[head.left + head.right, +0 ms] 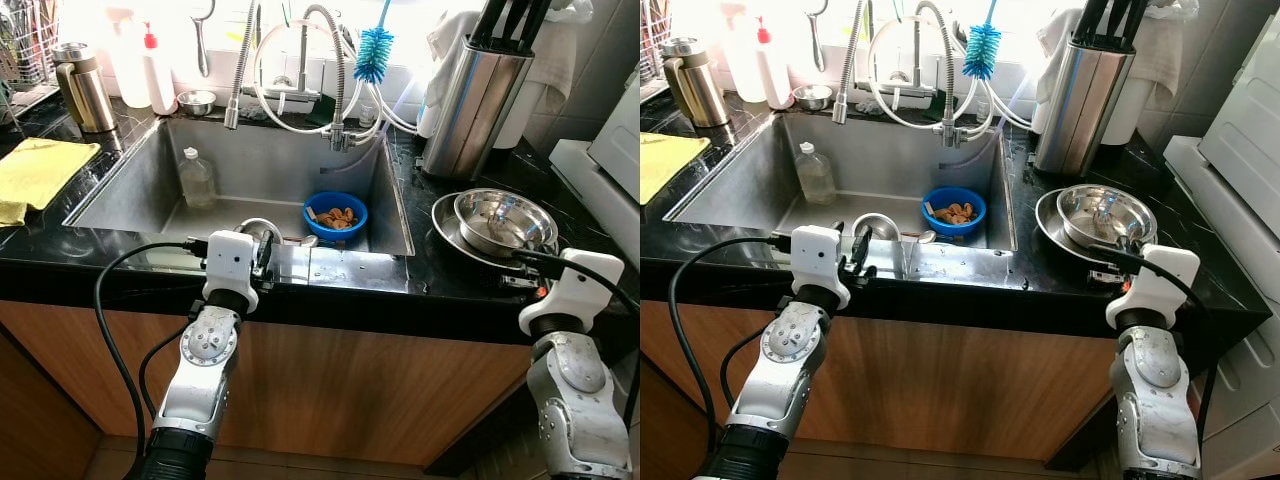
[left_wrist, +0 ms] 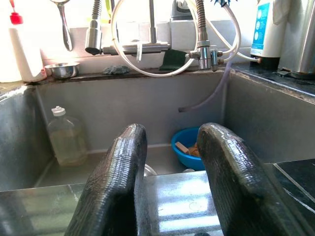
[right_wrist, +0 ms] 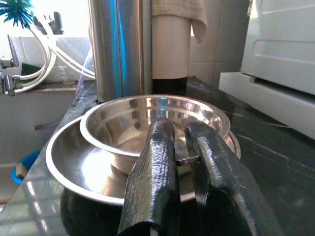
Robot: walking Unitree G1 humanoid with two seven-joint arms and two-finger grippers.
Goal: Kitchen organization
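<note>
A steel sink (image 1: 255,160) is set in a black counter. In it stand a blue bowl (image 1: 336,215) of brown scraps, a clear plastic bottle (image 1: 196,178) and a round steel piece (image 1: 262,228) near the front wall. My left gripper (image 2: 170,135) hovers open over the sink's front rim, facing the basin. On the counter to the right a steel bowl (image 1: 503,219) rests in a wider steel plate (image 1: 447,232). My right gripper (image 3: 179,130) lies over the plate's near rim with its tips at the bowl's wall, fingers (image 3: 157,147) drawn together.
A tall steel utensil holder (image 1: 475,100) stands behind the bowls, and a white appliance (image 1: 610,150) sits far right. A yellow cloth (image 1: 35,170) lies on the left counter, with a metal jug (image 1: 85,90), white bottles and a small steel bowl (image 1: 196,101) behind. Faucet hoses (image 1: 240,70) overhang the sink.
</note>
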